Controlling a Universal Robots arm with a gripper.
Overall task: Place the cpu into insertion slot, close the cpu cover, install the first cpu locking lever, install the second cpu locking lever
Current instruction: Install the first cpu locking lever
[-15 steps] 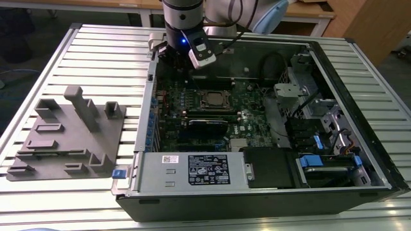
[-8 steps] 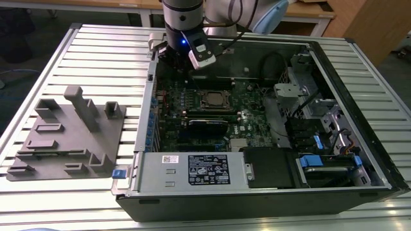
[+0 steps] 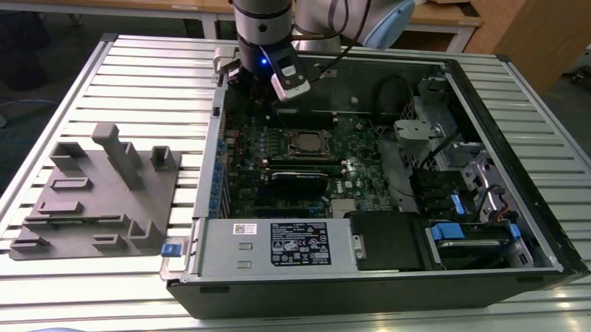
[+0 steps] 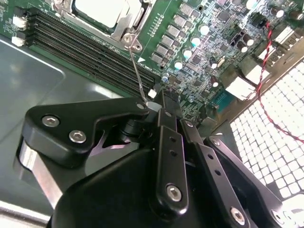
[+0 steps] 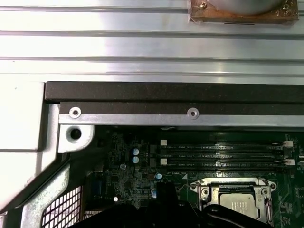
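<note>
The cpu [image 4: 102,9] is sitting in the slot [image 3: 305,144] near the middle of the board [image 4: 199,47]. The cover [image 5: 211,202] is lying flat around it, framing its top through the window. By the look of it, the first two steps are done and a lever step is the one in hand. I cannot tell whether it is the first or the second lever.

In the second wrist view the end effector [image 4: 156,102] is hanging just beside the slot, over the board's edge by the memory slots [image 4: 85,47]. Its fingers are looking pressed together, and they seem to be pinching the free tip of the lever [image 4: 137,71]. This thin wire is running straight from its hinge at the cover's corner up to the fingertips. In the exterior view the arm is standing over the far corner of the open case [image 3: 369,290], which is lying on the slatted counter [image 3: 138,76].

Seating the lever is likely calling for an arc about the hinge, a press down toward the board, and a sideways nudge under its catch. The grip on so thin a wire looks easy to lose.

The cpu is showing a dull silver-grey square top, flat and level, with the silvery frame sitting close around it.
</note>
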